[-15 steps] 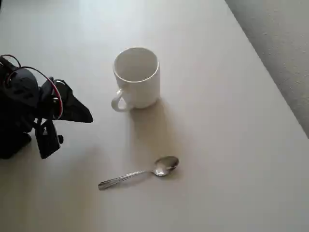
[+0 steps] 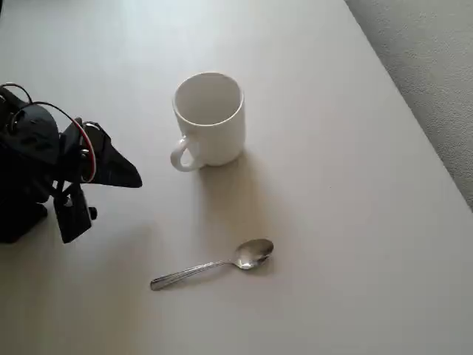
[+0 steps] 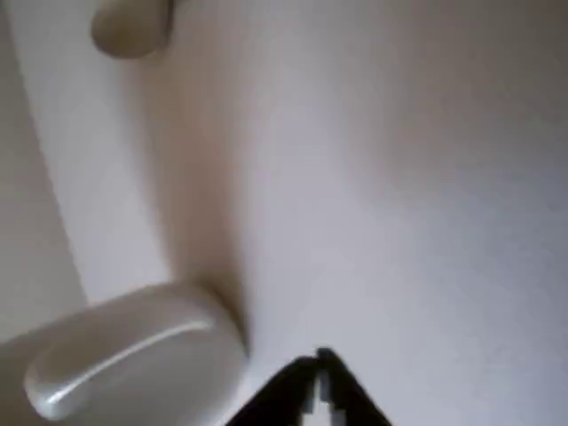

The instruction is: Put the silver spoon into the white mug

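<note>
No legible text or markings.

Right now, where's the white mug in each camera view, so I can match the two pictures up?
Overhead view: the white mug stands upright just above centre, handle toward the lower left.
Wrist view: the white mug sits in the lower left corner, close and blurred.
Shared landmark: the black gripper, left of the mug overhead, at bottom centre in the wrist view.
</note>
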